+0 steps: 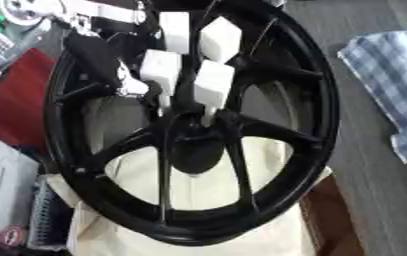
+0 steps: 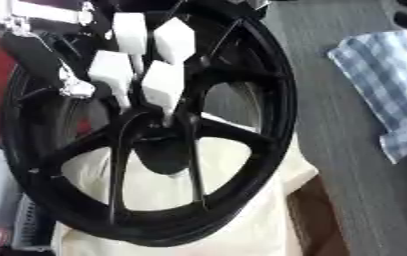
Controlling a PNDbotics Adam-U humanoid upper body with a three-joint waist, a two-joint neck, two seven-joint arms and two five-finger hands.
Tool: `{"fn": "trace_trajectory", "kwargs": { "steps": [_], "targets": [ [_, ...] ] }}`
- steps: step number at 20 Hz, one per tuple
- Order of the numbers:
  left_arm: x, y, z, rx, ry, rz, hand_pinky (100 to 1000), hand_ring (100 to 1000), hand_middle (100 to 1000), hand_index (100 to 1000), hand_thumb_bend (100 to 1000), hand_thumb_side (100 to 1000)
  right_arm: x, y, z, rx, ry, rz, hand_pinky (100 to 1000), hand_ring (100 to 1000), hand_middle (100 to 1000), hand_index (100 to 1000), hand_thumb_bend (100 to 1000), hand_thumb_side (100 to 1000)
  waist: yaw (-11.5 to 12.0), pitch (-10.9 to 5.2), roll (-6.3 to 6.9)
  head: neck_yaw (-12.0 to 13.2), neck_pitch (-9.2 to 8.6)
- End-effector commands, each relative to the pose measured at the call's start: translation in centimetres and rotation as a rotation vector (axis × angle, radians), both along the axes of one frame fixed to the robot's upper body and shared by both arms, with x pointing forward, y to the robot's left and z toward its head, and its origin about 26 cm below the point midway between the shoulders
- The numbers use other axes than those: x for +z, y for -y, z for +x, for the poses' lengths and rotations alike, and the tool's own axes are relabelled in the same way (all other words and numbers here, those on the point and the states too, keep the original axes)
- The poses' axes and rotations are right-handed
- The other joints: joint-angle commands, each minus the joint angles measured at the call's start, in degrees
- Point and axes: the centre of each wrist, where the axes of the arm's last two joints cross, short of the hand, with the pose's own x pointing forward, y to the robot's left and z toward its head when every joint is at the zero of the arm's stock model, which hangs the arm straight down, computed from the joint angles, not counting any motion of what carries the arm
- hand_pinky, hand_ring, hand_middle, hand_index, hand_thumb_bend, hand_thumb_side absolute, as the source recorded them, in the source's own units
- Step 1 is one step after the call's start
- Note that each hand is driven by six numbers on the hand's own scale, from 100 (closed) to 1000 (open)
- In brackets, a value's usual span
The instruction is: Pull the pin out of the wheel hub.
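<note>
A black spoked wheel hub [image 1: 311,115] lies tilted on a cream cloth [image 1: 206,200] in the middle of both views. My left hand [image 1: 97,55], black with a silvery tip, comes in from the upper left and reaches over the spokes. Its tip is at the hub's upper left. I cannot make out the pin; white blocks on stems stand just above the centre. My right hand shows in neither view.
A blue-and-white checked cloth [image 1: 390,85] lies on the grey table [image 1: 373,190] to the right. A red object [image 1: 14,95] and white papers [image 1: 1,185] sit at the left. A brown surface [image 1: 333,220] shows beside the cream cloth.
</note>
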Motion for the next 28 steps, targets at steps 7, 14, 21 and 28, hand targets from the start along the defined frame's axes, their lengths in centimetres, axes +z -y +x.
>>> {"fn": "trace_trajectory", "kwargs": {
  "steps": [7, 14, 21, 28],
  "targets": [
    [1.2, -0.1, -0.7, 0.011, 0.028, -0.062, 572, 451, 417, 482, 117, 120, 0.9, 0.2, -0.2, -0.009, 0.014, -0.008, 1000, 1000, 865, 878, 100, 625, -0.1, -1.23, -0.19, 0.1, -0.38],
    [1.8, -0.7, -1.4, 0.042, 0.038, -0.111, 554, 424, 382, 444, 210, 159, 0.9, 0.3, -0.2, -0.013, 0.012, -0.001, 1000, 1000, 865, 877, 100, 621, -0.1, -1.78, -0.31, -0.2, -0.17],
    [2.4, -1.3, -2.3, 0.075, 0.056, -0.164, 532, 394, 346, 411, 311, 187, 0.9, 0.4, -0.3, -0.014, 0.009, 0.011, 999, 1000, 864, 877, 100, 615, -0.1, -2.55, -0.58, -0.3, -0.07],
    [3.3, -2.7, -3.2, 0.116, 0.082, -0.220, 521, 374, 325, 391, 307, 187, 1.0, 0.5, -0.3, -0.011, 0.014, 0.020, 997, 1000, 864, 877, 100, 612, 0.0, -3.04, -0.94, -0.3, -0.07]
  ]
}}
